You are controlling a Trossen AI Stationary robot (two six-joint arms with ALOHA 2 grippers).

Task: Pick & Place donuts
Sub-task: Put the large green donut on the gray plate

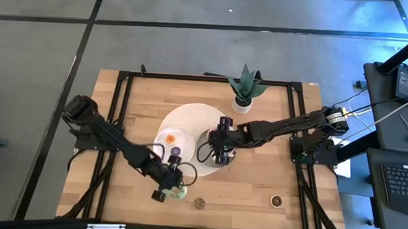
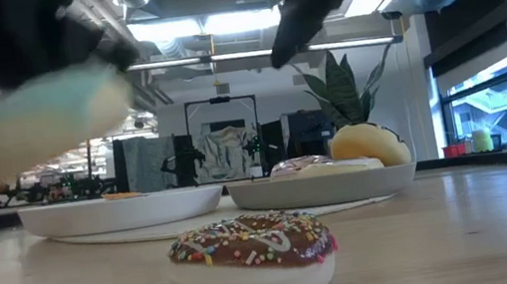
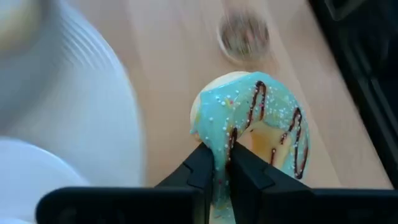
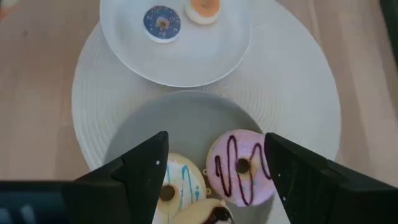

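Transport step: left gripper (image 3: 225, 163), jaws pinching the green donut (image 3: 255, 127); next, release over a plate (image 4: 186, 56). Right gripper (image 4: 214, 168) jaws spread.

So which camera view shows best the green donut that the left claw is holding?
The left wrist view: the green donut is in the middle of the picture, with chocolate drizzle and sprinkles clear, pinched by the left claw. The high view shows it only as a small pale spot. The low view shows a blurred pale-green shape. The right wrist view does not show it.
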